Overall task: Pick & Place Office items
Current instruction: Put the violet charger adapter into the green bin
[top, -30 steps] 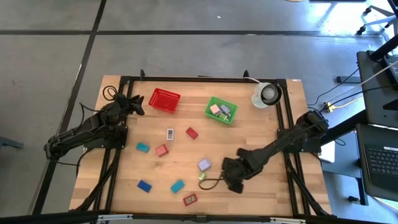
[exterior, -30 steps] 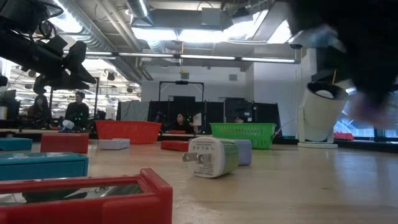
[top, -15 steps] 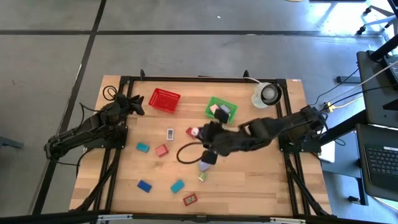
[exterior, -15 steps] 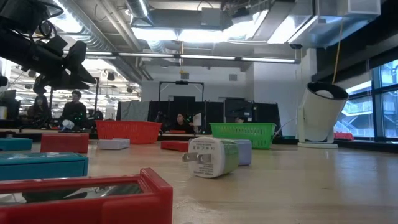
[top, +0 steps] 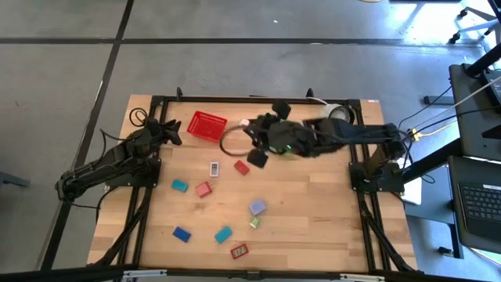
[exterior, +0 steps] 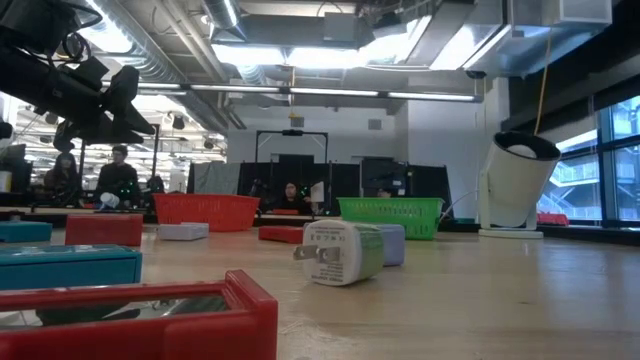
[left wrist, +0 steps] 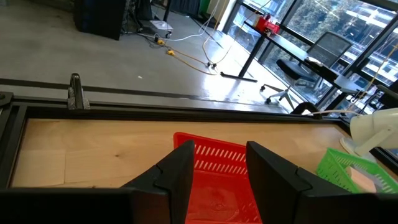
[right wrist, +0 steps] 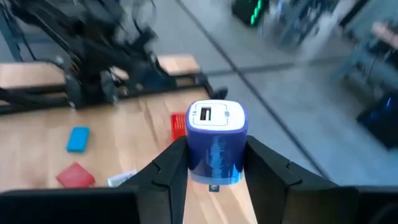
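Wooden surface carries scattered office items, a red basket and a green basket that the right arm mostly hides. Right hand is clamped on a blue charger block, carried in the air near the green basket. This seems the transport step; next, it should come over a basket and release. Left hand waits by the red basket, fingers apart.

I see my right gripper above the table's back edge, between two baskets; pieces lie scattered nearer the front.
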Motion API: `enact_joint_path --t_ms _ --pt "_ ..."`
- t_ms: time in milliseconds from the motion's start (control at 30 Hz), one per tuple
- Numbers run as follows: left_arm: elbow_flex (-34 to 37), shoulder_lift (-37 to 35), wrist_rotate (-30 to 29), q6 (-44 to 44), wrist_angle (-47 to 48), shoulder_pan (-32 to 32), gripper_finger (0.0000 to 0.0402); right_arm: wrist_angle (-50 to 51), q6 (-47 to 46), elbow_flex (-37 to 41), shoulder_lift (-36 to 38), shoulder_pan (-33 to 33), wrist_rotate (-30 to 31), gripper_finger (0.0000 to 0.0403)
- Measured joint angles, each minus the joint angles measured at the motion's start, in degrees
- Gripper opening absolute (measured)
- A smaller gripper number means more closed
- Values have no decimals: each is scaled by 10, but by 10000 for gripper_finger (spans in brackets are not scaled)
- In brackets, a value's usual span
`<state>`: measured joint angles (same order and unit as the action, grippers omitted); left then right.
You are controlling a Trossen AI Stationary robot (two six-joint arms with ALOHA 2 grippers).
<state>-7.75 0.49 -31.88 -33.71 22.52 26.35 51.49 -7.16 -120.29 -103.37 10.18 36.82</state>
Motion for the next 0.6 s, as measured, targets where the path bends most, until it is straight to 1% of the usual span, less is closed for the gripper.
enact_joint_path --t_ms 133,333,500,600 --pt "0 0 0 0 0 0 141 3 -33 48 0 -44 -38 127" --pt "0 0 0 0 0 0 141 2 -88 153 0 -88 -104 128" --pt "0 0 0 0 0 0 141 -5 -147 240 -1 -110 -118 128" --pt "0 0 0 0 0 0 141 -27 -185 284 -1 -122 -131 128"
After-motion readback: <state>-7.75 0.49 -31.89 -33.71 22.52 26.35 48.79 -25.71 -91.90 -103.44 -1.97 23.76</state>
